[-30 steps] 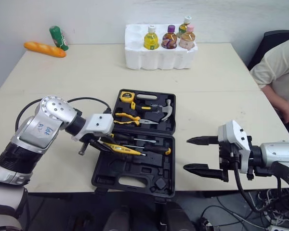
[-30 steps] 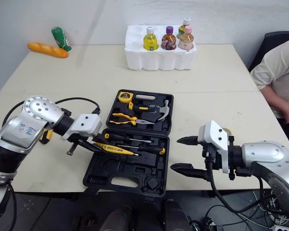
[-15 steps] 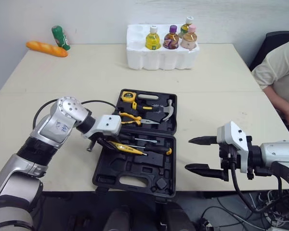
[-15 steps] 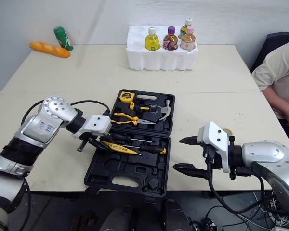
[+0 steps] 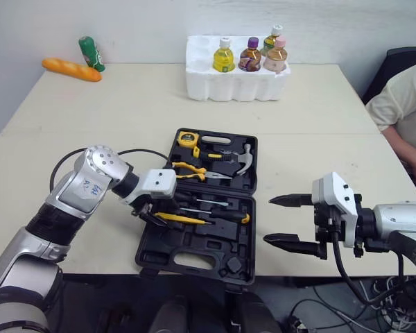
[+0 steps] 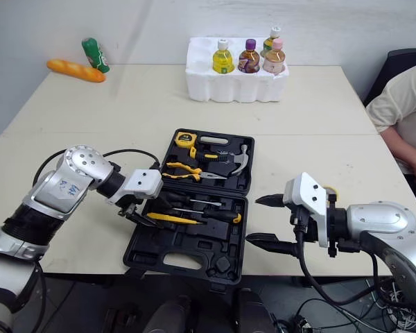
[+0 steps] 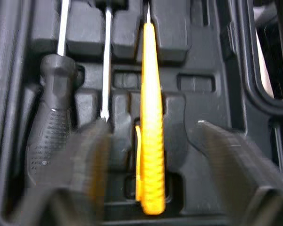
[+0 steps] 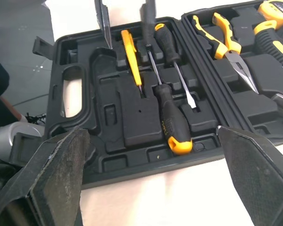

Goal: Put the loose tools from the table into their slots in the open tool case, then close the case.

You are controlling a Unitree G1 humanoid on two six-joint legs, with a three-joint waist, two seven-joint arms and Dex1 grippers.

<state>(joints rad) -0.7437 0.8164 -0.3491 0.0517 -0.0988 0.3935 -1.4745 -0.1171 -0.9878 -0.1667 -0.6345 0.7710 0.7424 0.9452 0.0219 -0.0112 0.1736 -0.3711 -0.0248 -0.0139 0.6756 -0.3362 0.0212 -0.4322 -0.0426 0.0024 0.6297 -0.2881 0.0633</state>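
Both claws spread: left gripper straddles the yellow test screwdriver, seated in its slot; right gripper hovers beside the tool case, likely for lid closing

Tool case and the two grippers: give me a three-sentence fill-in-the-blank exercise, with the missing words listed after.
The tool case lies ___ on the table.
The left gripper has its fingers on either side of a ___ screwdriver.
The right gripper hovers, fingers apart, over the table on the case's ___ side.
Missing words: open; yellow; right.
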